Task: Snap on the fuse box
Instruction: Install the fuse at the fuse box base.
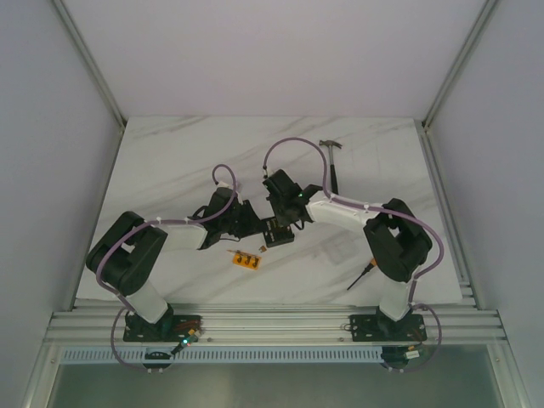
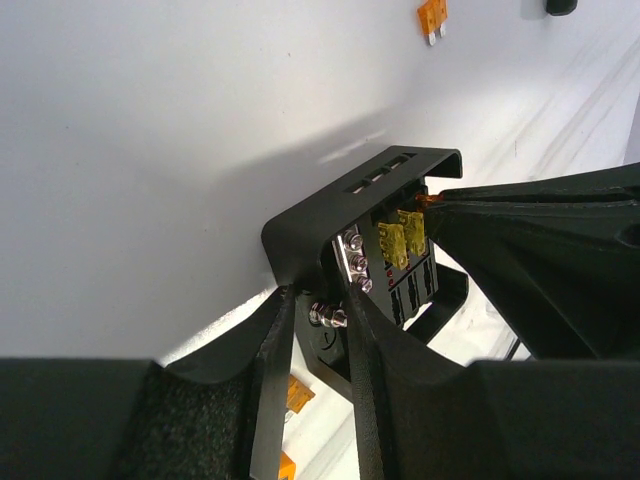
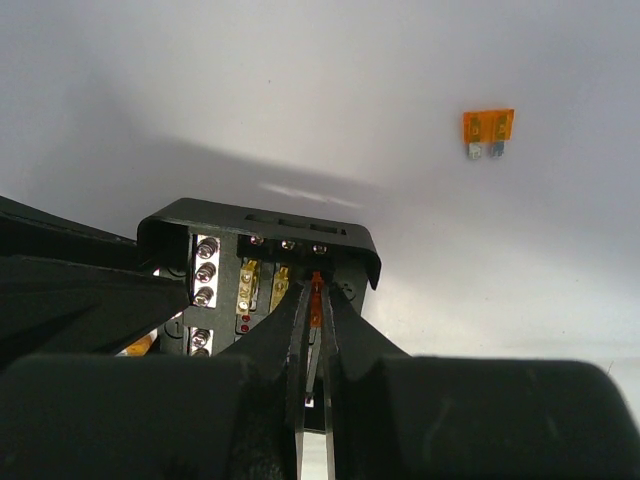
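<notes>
The fuse box [image 1: 278, 231] is a small black box at the table's middle, its hood-like cover raised [image 2: 320, 215] [image 3: 260, 225]. Two yellow fuses [image 2: 400, 238] [image 3: 250, 285] sit in its slots beside rows of silver screws. My left gripper [image 1: 253, 223] [image 2: 320, 318] comes in from the left. It is shut on the box's near edge, a screw showing between its fingers. My right gripper [image 1: 285, 219] [image 3: 316, 300] comes from the right and is shut on a thin orange fuse [image 3: 317, 292]. The fuse's tip is at a slot under the cover.
An orange strip with dark dots [image 1: 246, 259] lies in front of the box. A loose orange fuse [image 3: 488, 127] [image 2: 432, 15] rests on the white table. A hammer [image 1: 331, 161] lies at the back right, a screwdriver [image 1: 361, 274] near the right arm's base.
</notes>
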